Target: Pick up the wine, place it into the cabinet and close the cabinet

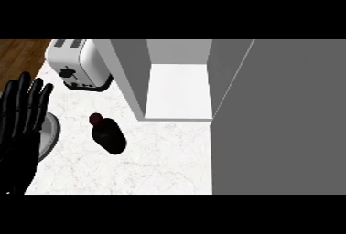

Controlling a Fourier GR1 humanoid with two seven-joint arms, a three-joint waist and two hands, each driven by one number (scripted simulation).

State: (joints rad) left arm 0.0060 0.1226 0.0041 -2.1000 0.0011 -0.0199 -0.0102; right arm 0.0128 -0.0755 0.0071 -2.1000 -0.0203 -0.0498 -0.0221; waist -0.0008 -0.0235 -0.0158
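Counter (162, 169): white marbled top filling the near and middle ground; the wine bottle rests on it, left of centre
Left hand (17, 141): black, at the view's left edge, left of the wine bottle and apart from it; resting and released, fingers straight and pointing up, grasping nothing
Plate (52, 135): grey and round, left of the wine bottle, between it and the hand; the hand covers most of it, so only its right rim shows
Wine bottle (110, 137): dark, nearly black body with a dark red cap (96, 119) at its far-left end; alone on the counter, outside the cabinet; whether it stands or lies I cannot tell
Cabinet door (283, 119): broad plain grey panel, swung open, right of the wine bottle and well apart from it
Cabinet (179, 91): open, beyond and right of the wine bottle; grey side walls, pale white floor inside
Toaster (76, 64): white with a dark base and a black knob, beyond the wine bottle, slightly left
Floor (24, 52): brown wood, far beyond and left of the wine bottle
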